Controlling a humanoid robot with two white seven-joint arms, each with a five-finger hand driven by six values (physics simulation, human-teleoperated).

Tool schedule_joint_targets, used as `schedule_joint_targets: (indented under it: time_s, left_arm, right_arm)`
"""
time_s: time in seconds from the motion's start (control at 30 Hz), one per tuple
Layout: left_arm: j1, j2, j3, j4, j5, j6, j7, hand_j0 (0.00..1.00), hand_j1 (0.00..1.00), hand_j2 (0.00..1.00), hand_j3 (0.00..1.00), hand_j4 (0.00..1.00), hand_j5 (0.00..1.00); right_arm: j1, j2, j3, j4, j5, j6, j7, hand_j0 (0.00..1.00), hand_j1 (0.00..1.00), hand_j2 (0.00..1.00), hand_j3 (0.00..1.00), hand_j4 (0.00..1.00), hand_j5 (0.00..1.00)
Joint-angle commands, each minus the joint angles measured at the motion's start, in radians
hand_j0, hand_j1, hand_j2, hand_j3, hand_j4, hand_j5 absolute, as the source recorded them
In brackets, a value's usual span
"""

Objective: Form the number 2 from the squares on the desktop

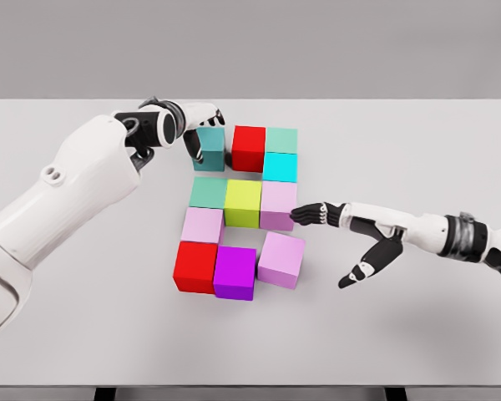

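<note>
Now left hand (202, 117) fingers seemingly gripping teal cube (210, 147), right hand (351, 238) fingers spread, bare table (417, 150) around.

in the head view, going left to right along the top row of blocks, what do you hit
left hand → dark teal block → red block → green block

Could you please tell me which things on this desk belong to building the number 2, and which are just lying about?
Part of the job:
- eleven coloured blocks, from the dark teal block at the left hand to the loose pink block
- right hand, fingertips at the middle-row pink block

Lying about:
- nothing; only the grey table
</note>
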Motion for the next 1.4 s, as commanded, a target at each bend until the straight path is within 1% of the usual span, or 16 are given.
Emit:
schedule_joint_targets:
  time_s: [0.0,0.17,0.57,0.63,0.73,0.8,0.93,1.27,1.37]
  left_arm:
    - [0.0,-0.004,0.0,0.006,-0.014,-0.004,0.0,0.88,0.88,0.88,0.88,0.88,0.88]
    - [0.0,-0.016,0.0,0.018,-0.031,-0.005,0.0,0.88,0.88,0.88,0.88,0.88,0.88]
    - [0.002,-0.013,0.0,0.018,-0.034,-0.01,0.0,0.89,0.89,0.89,0.89,0.89,0.89]
    - [0.005,-0.014,0.0,0.018,-0.06,-0.01,0.0,0.89,0.89,0.89,0.89,0.89,0.89]
    - [0.005,-0.014,0.0,0.018,-0.069,-0.01,0.0,0.91,0.91,0.91,0.91,0.91,0.91]
    - [0.006,-0.016,0.002,0.018,-0.086,-0.01,0.0,0.93,0.93,0.93,0.93,0.93,0.93]
    - [0.006,-0.016,0.002,0.018,-0.087,-0.011,0.0,0.97,0.97,0.97,0.97,0.97,0.97]
    - [0.006,-0.007,0.008,0.018,-0.086,-0.01,0.0,0.99,0.99,0.99,0.99,0.99,0.99]
    - [0.008,-0.005,0.008,0.017,-0.086,-0.011,0.0,0.99,0.99,0.99,0.99,0.99,0.99]
  right_arm:
    - [0.0,0.008,0.001,0.015,-0.007,0.001,0.0,1.0,1.0,1.0,1.0,1.0,1.0]
    - [0.0,0.034,0.021,0.042,-0.007,0.001,0.0,1.0,1.0,1.0,1.0,1.0,1.0]
    - [-0.002,0.069,0.045,0.062,0.008,0.001,0.0,1.0,1.0,1.0,1.0,1.0,1.0]
    - [-0.002,0.069,0.045,0.062,0.008,0.001,0.0,1.0,1.0,1.0,1.0,1.0,1.0]
    - [-0.003,0.072,0.045,0.074,0.008,0.001,0.0,1.0,1.0,1.0,1.0,1.0,1.0]
    - [-0.003,0.074,0.045,0.074,0.008,0.001,0.0,1.0,1.0,1.0,1.0,1.0,1.0]
    - [-0.008,0.08,0.045,0.074,0.01,0.001,0.0,1.0,1.0,1.0,1.0,1.0,1.0]
    - [-0.009,0.098,0.045,0.071,0.017,0.001,0.0,1.0,1.0,1.0,1.0,1.0,1.0]
    - [-0.011,0.114,0.05,0.07,0.03,0.001,0.0,1.0,1.0,1.0,1.0,1.0,1.0]
